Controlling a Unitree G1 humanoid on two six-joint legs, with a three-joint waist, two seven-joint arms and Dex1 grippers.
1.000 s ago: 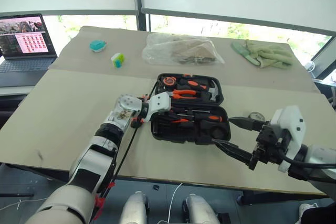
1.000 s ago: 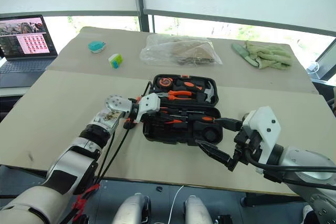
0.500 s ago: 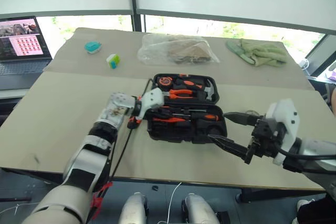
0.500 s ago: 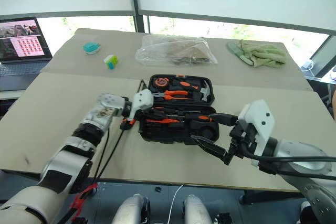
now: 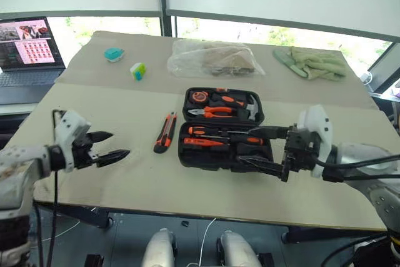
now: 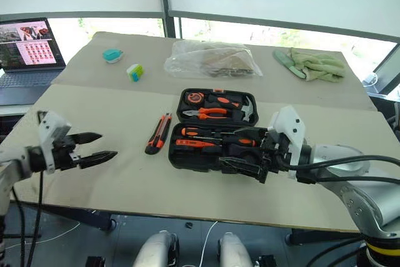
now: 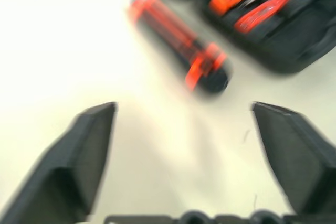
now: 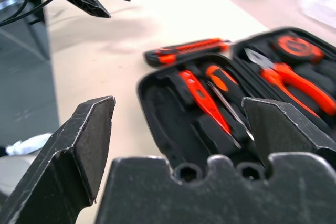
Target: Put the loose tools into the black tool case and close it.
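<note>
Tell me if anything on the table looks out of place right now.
Yes: the black-orange utility knife lies on the bare table just left of the open black tool case, not in a recess. Both the left gripper and right gripper are open and empty.

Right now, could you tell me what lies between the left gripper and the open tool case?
The utility knife lies on the table between the left gripper and the tool case, in both head views.
</note>
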